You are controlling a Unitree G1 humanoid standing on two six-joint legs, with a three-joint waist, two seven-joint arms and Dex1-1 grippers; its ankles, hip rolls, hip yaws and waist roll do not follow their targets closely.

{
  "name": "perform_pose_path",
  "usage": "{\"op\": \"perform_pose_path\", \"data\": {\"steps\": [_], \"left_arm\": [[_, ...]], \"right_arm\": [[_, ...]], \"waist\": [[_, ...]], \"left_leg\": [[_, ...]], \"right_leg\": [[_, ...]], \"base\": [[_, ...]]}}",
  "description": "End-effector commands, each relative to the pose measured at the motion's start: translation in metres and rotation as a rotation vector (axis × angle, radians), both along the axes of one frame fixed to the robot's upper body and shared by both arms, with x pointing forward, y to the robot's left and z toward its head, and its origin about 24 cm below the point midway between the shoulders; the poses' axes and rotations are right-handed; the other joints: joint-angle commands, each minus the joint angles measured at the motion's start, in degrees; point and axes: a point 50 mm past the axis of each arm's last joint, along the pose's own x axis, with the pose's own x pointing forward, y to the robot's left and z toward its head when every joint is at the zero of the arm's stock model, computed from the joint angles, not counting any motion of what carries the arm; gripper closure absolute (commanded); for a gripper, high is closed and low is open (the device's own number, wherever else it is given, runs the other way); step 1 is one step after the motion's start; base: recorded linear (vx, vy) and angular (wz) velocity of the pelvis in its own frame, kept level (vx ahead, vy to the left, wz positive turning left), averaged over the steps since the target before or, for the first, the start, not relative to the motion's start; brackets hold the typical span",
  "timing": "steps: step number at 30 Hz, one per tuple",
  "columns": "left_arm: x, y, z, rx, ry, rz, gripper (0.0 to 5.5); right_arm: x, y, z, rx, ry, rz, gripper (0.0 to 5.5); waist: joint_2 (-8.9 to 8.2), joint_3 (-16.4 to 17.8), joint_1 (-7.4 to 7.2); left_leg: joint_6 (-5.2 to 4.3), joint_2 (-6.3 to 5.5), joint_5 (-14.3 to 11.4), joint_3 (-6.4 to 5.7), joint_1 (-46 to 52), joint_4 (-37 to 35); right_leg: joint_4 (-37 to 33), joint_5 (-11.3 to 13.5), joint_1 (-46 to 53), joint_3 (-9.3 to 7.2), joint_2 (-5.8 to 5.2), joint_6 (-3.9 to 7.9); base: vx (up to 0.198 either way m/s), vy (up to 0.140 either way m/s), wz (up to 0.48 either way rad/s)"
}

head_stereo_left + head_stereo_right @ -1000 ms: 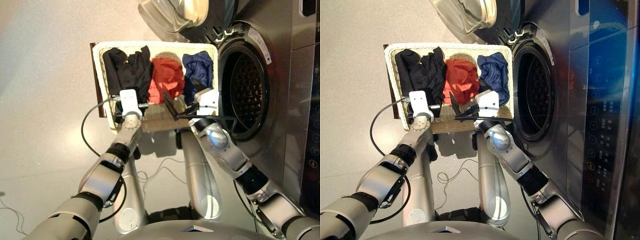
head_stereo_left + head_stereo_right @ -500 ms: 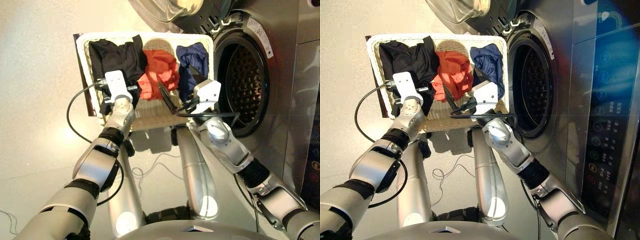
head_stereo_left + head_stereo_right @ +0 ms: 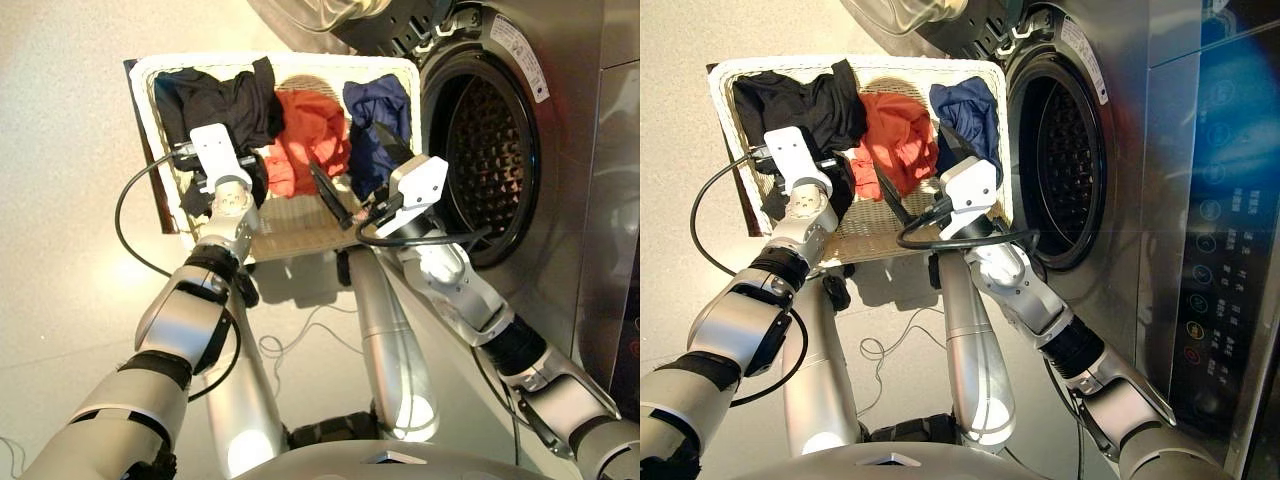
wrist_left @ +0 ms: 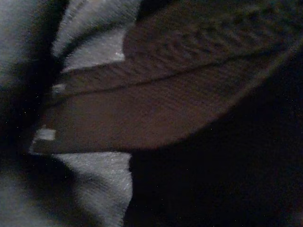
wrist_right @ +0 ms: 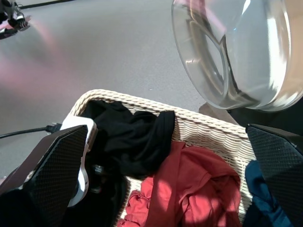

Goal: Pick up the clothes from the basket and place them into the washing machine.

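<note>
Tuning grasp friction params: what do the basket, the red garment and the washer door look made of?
Basket: cream woven wicker, matte; the weave shows along its rim. Coral-red garment: soft matte fabric, probably jersey knit, lying in loose folds. Washing machine door: clear glossy bowl, glass or plastic; see-through, with bright reflections.

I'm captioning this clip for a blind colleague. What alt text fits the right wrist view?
The right gripper, fingers wide apart, looks down into the cream wicker basket holding a black garment, a coral-red garment and the edge of a navy one. The washing machine's open glass door hangs above grey floor.
</note>
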Motion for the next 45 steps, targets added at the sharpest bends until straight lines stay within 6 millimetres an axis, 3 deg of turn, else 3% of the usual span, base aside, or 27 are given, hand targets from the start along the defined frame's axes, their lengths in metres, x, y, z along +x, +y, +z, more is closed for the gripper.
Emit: {"op": "perform_pose_path", "data": {"steps": [1, 7, 11, 15, 17, 23, 25, 29, 34, 42, 45], "left_arm": [[0.006, -0.014, 0.021, -0.016, -0.087, -0.050, 5.50], [-0.017, -0.038, 0.004, -0.024, -0.175, -0.157, 5.50], [-0.045, -0.039, -0.009, -0.056, -0.235, -0.201, 5.50], [-0.071, -0.033, -0.014, -0.055, -0.287, -0.272, 5.50], [-0.081, -0.031, -0.007, -0.029, -0.342, -0.319, 5.50], [-0.101, -0.038, 0.030, 0.073, -0.508, -0.522, 5.50], [-0.110, -0.047, 0.050, 0.074, -0.603, -0.625, 5.50], [-0.121, -0.055, 0.067, 0.118, -0.669, -0.740, 5.50], [-0.137, -0.071, 0.084, 0.205, -0.686, -0.986, 5.50], [-0.144, -0.101, 0.089, 0.136, -0.624, -1.274, 5.50], [-0.141, -0.105, 0.082, 0.153, -0.542, -1.337, 5.50]], "right_arm": [[-0.019, -0.001, 0.019, 0.092, -0.098, 0.076, 0.00], [-0.010, -0.014, 0.009, 0.088, -0.059, -0.030, 0.00], [0.001, -0.033, 0.000, 0.064, -0.054, -0.196, 0.00], [0.011, -0.052, -0.011, 0.043, -0.023, -0.331, 0.00], [0.015, -0.058, -0.015, 0.035, -0.008, -0.363, 0.00], [0.028, -0.072, -0.048, -0.037, 0.130, -0.445, 0.00], [0.036, -0.061, -0.051, -0.247, 0.057, -0.448, 0.00], [0.033, -0.056, -0.048, -0.347, 0.013, -0.392, 0.00], [0.023, -0.042, -0.018, -0.596, -0.200, -0.276, 0.00], [0.026, -0.002, 0.028, -0.594, -0.414, -0.190, 0.00], [0.027, 0.002, 0.040, -0.589, -0.464, -0.194, 0.00]], "waist": [[-0.07, -0.4, -0.73], [1.73, -0.4, 0.84], [3.72, -0.4, 2.60], [5.16, -0.4, 4.04], [5.54, -0.4, 4.79], [6.74, -0.5, 6.63], [7.09, -1.5, 7.02], [7.11, -2.7, 6.92], [7.06, -3.5, 6.59], [8.24, -3.1, 6.66], [8.54, -2.6, 6.50]], "left_leg": [[-0.82, 0.10, -3.3, -1.60, 1.4, 2.2], [-1.21, -2.06, 0.6, 0.61, 9.7, -8.6], [-1.20, -4.96, 3.4, 1.68, 17.8, -16.9], [-0.78, -7.59, 5.9, 1.99, 26.5, -24.7], [-0.63, -8.12, 6.5, 1.78, 30.0, -27.1], [-0.75, -7.51, 6.6, 0.95, 36.0, -28.3], [-0.83, -7.40, 6.4, 0.90, 37.8, -28.8], [-0.89, -7.13, 6.6, 1.40, 39.1, -29.5], [-0.89, -6.97, 6.7, 1.23, 39.1, -29.3], [-0.70, -7.14, 6.9, 1.29, 38.7, -28.9], [-0.74, -7.10, 7.3, 1.19, 38.4, -28.8]], "right_leg": [[-7.3, 3.1, 3.5, 0.48, -1.91, 4.64], [-15.9, 6.3, 10.8, 0.26, -3.05, 5.00], [-22.8, 8.5, 19.0, -0.24, -4.59, 5.74], [-28.9, 10.5, 27.4, -0.85, -5.66, 6.54], [-30.7, 10.8, 30.7, -1.21, -5.88, 6.84], [-31.4, 9.6, 37.8, -2.37, -6.36, 6.78], [-31.9, 9.4, 39.4, -2.57, -6.44, 6.91], [-32.5, 9.5, 40.4, -2.51, -6.57, 7.15], [-31.8, 9.0, 39.9, -2.10, -6.28, 6.82], [-31.6, 9.1, 39.2, -1.19, -6.19, 6.77], [-31.4, 9.1, 39.0, -1.25, -6.24, 6.73]], "base": [[-0.071, 0.009, 0.003], [0.020, 0.009, 0.004], [0.086, 0.030, 0.000], [0.085, 0.030, 0.079], [0.079, -0.002, 0.030], [0.024, -0.004, 0.104], [0.000, 0.000, 0.000], [0.000, 0.000, 0.000], [0.000, 0.000, 0.000], [0.000, 0.000, 0.000], [0.000, 0.000, 0.000]]}}
